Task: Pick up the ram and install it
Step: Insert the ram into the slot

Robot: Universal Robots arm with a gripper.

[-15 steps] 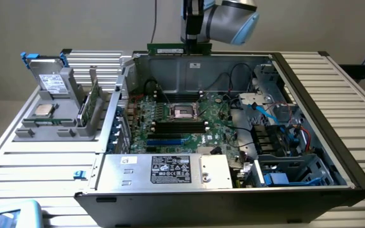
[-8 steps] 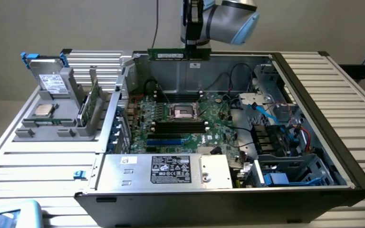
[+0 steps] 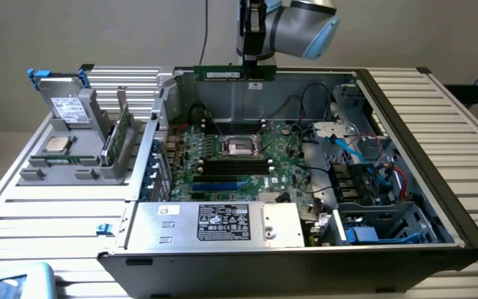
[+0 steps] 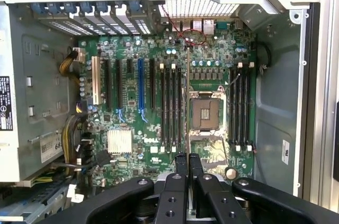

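While the end effector point(image 3: 257, 62) pinches the ram point(image 3: 233, 73), motherboard point(image 4: 159, 102) lies below.

Soft, even light, seemingly from overhead; faint shadows.

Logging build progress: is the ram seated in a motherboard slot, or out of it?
Out. The ram hangs level in the shut pincer, above the open case and clear of the motherboard slots.
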